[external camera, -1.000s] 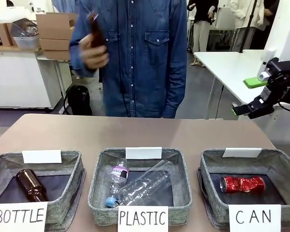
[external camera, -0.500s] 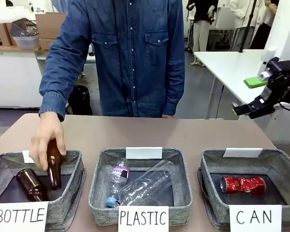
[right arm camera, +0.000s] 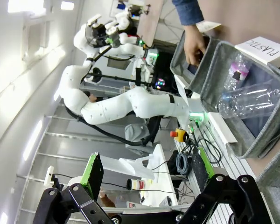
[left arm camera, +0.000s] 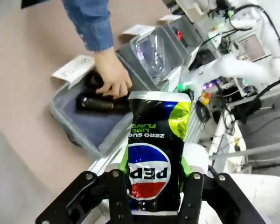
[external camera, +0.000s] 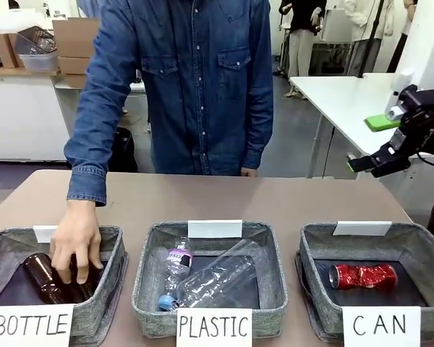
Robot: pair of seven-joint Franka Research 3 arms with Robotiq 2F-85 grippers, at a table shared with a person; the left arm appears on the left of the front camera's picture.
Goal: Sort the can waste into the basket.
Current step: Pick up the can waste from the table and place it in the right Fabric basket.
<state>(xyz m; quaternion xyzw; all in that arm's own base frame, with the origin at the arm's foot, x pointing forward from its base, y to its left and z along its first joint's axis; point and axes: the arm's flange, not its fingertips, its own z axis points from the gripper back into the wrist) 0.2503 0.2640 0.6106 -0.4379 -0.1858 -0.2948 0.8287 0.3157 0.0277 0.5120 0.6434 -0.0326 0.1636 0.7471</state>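
Front view: brown table [external camera: 275, 199] in a busy lab, left pincer [left arm camera: 154, 186] clenching the black can [left arm camera: 156, 154] (right pincer [right arm camera: 144, 186] released)

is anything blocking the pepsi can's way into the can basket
Nothing visible does. The left gripper holds the black Pepsi can. The CAN basket is open on top with a red can on its floor. The person's hand is in the BOTTLE basket.
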